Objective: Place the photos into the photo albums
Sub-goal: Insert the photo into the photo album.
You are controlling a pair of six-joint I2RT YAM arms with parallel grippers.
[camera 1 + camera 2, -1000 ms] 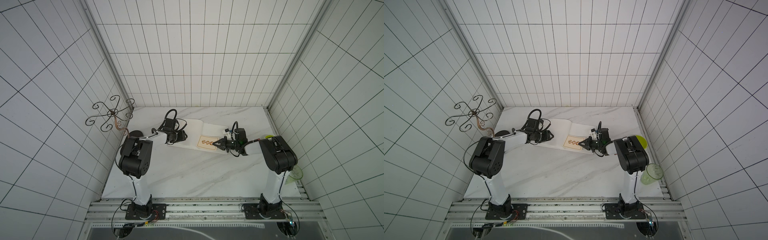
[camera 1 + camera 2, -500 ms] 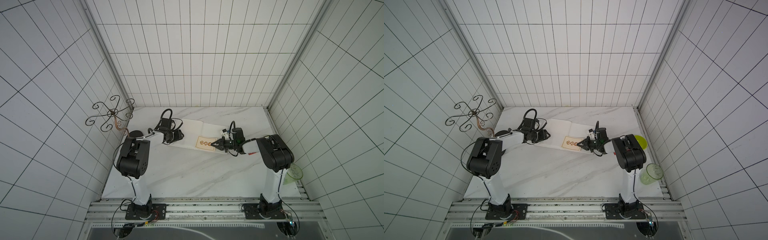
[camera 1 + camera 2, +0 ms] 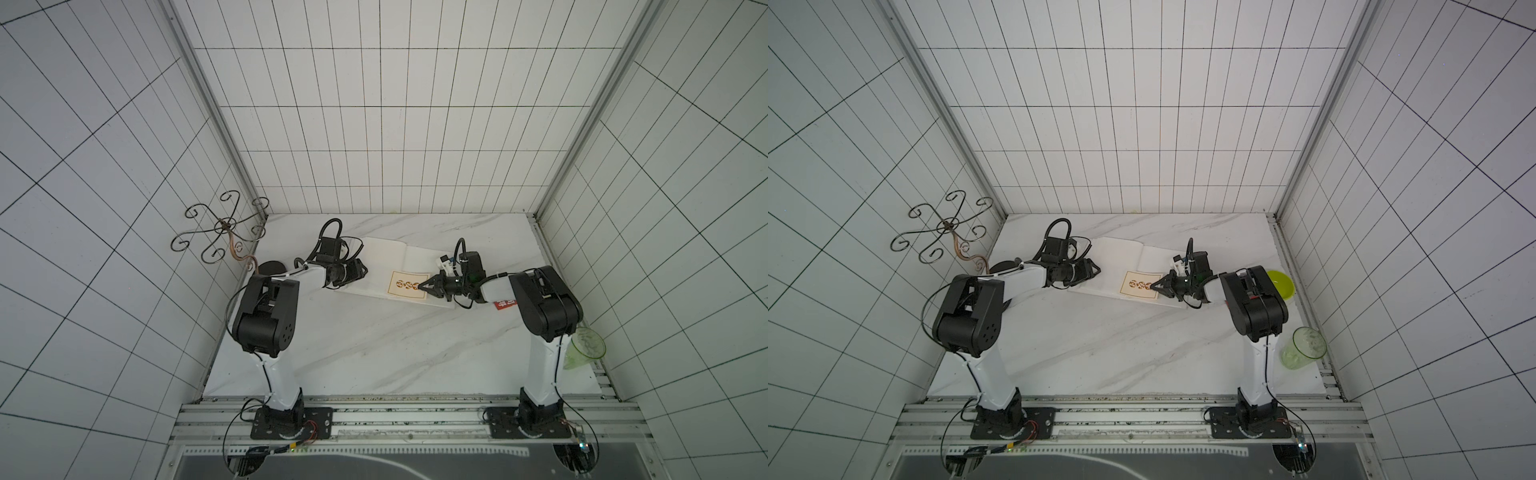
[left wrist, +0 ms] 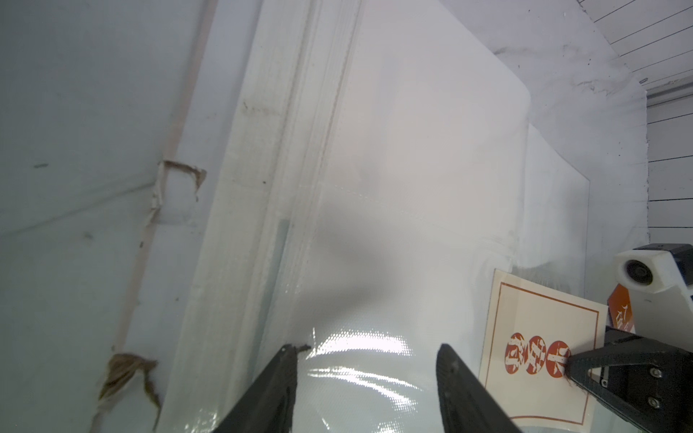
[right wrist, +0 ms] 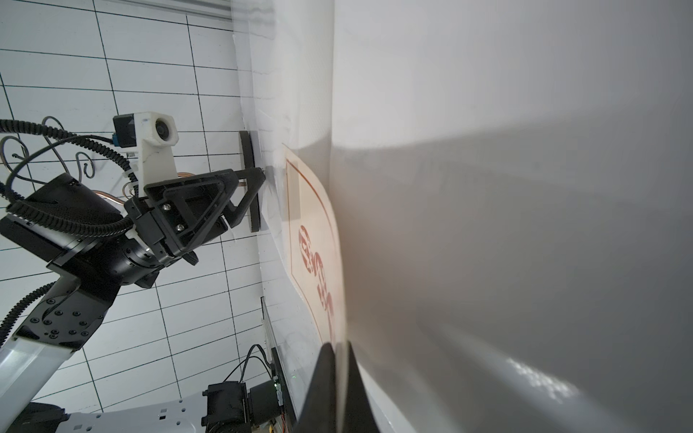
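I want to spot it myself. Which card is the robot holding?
Find the open white album at the marble table's back. On it lies a cream card, pinched by the right gripper. Only it has an orange frame and three red dots.

Clear film over album (image 4: 431, 150) pages was glossy plastic, glare patches, ridged seams. cream card (image 4: 540, 318) looked matt paper, red-orange print. left gripper (image 4: 367, 346) fingers (image 4: 277, 390) were matt black plastic. tabletop (image 3: 374, 353) was smooth, marble-look. wire stand (image 3: 220, 237) was dark metal, copper-toned stem. cup (image 3: 1304, 347) was translucent green plastic
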